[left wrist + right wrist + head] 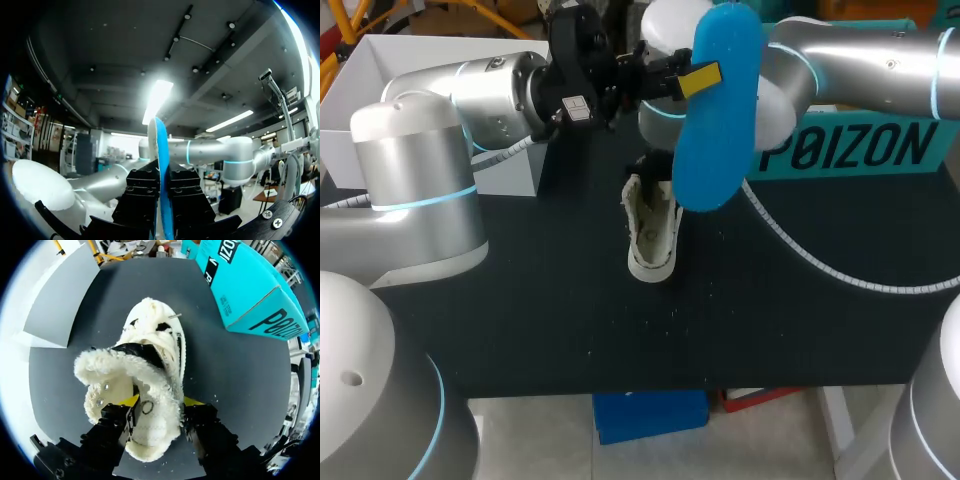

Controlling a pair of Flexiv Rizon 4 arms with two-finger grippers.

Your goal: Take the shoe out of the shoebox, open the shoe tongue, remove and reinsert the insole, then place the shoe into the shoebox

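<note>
A white fleece-lined shoe (653,228) stands on the black table top, heel toward the front edge. In the right wrist view the shoe (150,360) lies right under my right gripper (161,401). That gripper is open, with one yellow tip inside the heel opening and the other outside the side wall. High above the shoe, my left gripper (692,80) is shut on a blue insole (715,110), which hangs on edge. In the left wrist view the insole (159,150) rises edge-on from between the black fingers (145,192).
A teal shoebox (860,150) lies at the back right, also seen beside the shoe (250,290). A white open box (410,70) stands at the back left. A corrugated white cable (820,262) trails over the table's right side.
</note>
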